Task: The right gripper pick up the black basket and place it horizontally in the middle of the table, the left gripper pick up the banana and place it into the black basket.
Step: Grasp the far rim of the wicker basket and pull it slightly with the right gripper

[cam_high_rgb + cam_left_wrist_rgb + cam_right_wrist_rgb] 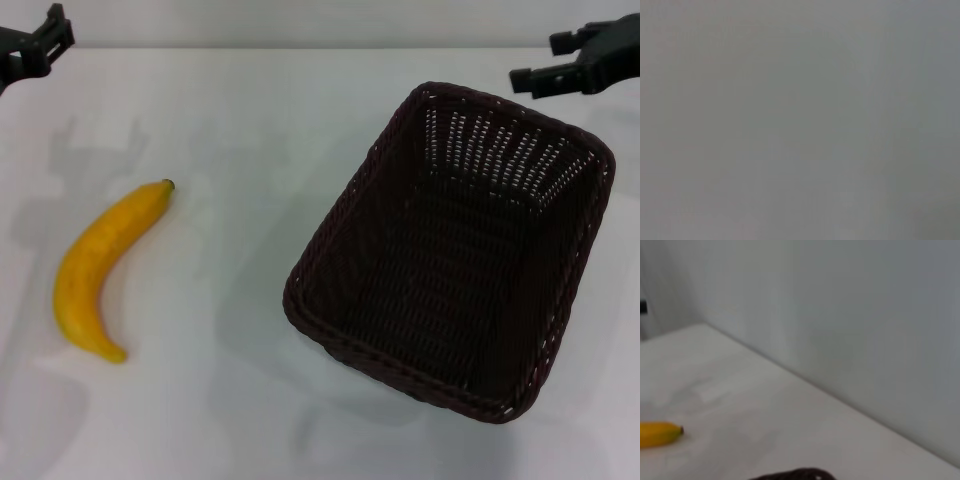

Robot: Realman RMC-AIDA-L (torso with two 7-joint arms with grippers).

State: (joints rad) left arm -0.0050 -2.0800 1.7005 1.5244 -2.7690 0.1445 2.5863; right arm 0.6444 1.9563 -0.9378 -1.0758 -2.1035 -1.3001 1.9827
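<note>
The black basket [455,260] stands upright on the white table [250,120], right of centre and turned at an angle, with nothing in it. The banana [100,268] lies at the left, its dark stem tip pointing to the far side. My right gripper [552,62] hovers open above the table beyond the basket's far right corner, apart from it. My left gripper [38,45] is at the far left corner, well away from the banana. The right wrist view shows the banana's stem end [659,434] and a sliver of basket rim [795,474]. The left wrist view shows only plain grey.
A pale wall [865,315] rises behind the table's far edge. Bare tabletop lies between the banana and the basket and along the near edge.
</note>
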